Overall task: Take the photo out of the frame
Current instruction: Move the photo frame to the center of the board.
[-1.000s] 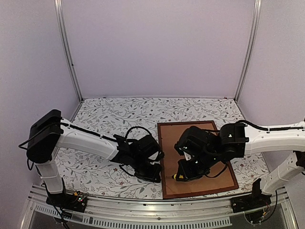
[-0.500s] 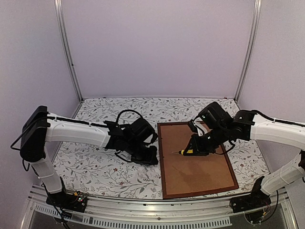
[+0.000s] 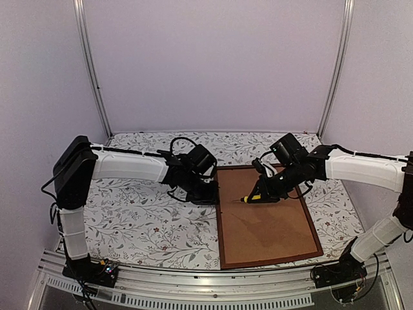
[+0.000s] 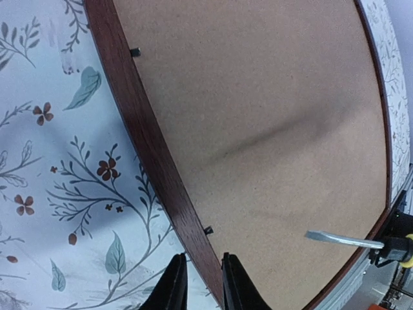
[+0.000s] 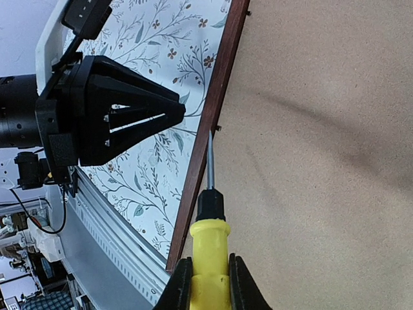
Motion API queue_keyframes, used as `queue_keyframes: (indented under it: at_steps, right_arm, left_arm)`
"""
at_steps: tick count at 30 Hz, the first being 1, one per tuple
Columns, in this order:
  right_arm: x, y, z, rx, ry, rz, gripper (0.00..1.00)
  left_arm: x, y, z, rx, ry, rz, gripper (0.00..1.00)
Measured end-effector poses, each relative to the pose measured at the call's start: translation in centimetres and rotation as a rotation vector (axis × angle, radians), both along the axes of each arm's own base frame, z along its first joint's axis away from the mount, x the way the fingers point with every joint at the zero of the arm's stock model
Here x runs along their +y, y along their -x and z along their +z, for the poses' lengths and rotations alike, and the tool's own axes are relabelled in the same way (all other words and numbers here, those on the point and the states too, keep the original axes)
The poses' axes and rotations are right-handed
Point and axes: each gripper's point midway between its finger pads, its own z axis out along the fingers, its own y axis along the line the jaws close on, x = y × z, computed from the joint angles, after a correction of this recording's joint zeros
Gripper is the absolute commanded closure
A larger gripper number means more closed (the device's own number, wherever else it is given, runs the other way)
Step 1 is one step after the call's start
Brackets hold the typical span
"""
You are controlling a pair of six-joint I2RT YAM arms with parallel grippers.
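Observation:
The frame [image 3: 219, 216], dark reddish-brown wood, lies face down on the right of the floral table, its plain brown backing board [image 3: 268, 223] facing up. The photo is hidden under that board. My left gripper [image 3: 207, 196] is at the frame's left rail [image 4: 148, 148]. It is open [image 4: 203, 258], with one finger on each side of the rail. My right gripper [image 3: 261, 192] is shut [image 5: 208, 261] on a yellow-handled screwdriver [image 5: 209, 239]. The blade tip is held above the backing board, short of the rail and a small black tab [image 5: 219, 128]. The blade [image 4: 342, 239] also shows in the left wrist view.
Two small black tabs [image 4: 208, 230] [image 4: 134, 51] stick out from the left rail over the backing board [image 4: 271, 116]. The floral cloth [image 3: 142, 219] covers the table left of the frame. A metal rail [image 3: 193, 284] runs along the near edge, and enclosure walls [image 3: 213, 64] stand behind and at the sides.
Both grippers moved away from the near edge along the frame's left rail. The left jaws went from shut to parted astride the rail. The screwdriver stayed in the right gripper.

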Motion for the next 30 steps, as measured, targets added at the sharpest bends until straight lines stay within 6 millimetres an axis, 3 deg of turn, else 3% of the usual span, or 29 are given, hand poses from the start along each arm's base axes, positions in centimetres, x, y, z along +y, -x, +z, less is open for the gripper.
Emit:
queue_keyframes:
  at_steps: [7, 14, 30]
  right_arm:
    - [-0.2, -1.1, -1.5, 0.032, -0.012, 0.027, 1.00]
    - [0.0, -1.2, -1.9, 0.040, -0.029, 0.046, 1.00]
    - [-1.1, 0.8, -4.3, 0.105, -0.009, 0.048, 1.00]
  left_arm:
    - [-0.6, -1.2, -1.4, 0.003, -0.021, -0.012, 0.76]
    - [-0.6, -0.9, -3.8, 0.041, -0.058, -0.026, 0.75]
    - [-2.2, -0.8, -4.0, 0.035, -0.043, -0.049, 0.78]
